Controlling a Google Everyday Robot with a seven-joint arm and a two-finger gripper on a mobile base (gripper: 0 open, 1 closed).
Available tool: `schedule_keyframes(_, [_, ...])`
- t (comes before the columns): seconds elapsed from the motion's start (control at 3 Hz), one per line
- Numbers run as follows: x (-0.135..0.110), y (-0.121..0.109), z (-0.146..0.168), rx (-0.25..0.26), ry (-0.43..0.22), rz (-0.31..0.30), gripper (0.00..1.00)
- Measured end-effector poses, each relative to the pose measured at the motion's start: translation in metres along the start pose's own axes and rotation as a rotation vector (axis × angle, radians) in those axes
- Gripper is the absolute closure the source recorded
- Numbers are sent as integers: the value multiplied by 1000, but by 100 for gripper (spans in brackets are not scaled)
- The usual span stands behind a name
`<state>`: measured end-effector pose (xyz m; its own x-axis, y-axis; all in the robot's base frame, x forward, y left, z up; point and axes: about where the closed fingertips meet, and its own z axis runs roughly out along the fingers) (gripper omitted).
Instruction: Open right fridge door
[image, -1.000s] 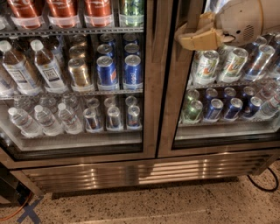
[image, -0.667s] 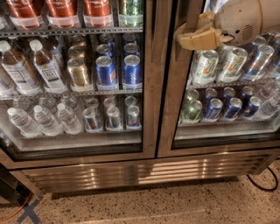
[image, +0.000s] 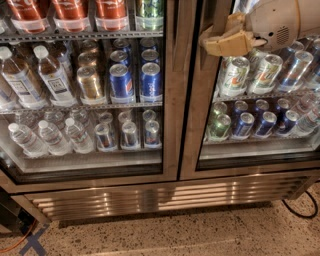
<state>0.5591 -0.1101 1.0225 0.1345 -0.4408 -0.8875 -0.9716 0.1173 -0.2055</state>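
We locate the right fridge door in the right half of the camera view: 1 glass pane in a brushed steel frame, with green-and-white cans on the upper visible shelf and blue cans on the shelf below. Its inner stile stands just beside the stile of the left fridge door, which shows water bottles and cola cans. The 2 stiles look flush and parallel, so we judge the right door to be shut and the pull not yet made. The gripper, tan in colour, sits at the end of the white arm housing and reaches in from the upper right. It lies against the upper part of the right door's inner stile, at the seam between the 2 doors. We judge this placement to be deliberate: the free edge of the door is at the centre seam, the hinge presumably at the far right, so purchase here gives the longest lever for swinging the door outward. Whether the gripper is clamped on the door's edge or merely resting closed against it, we cannot tell. Below the doors run a slatted steel grille and a speckled floor, with a black cable at the right.
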Motion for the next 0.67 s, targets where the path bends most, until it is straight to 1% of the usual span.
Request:
schedule_keyframes(0.33, [-10, 3, 8, -6, -34, 19, 100])
schedule_keyframes(0.67, [-10, 2, 8, -6, -34, 19, 100])
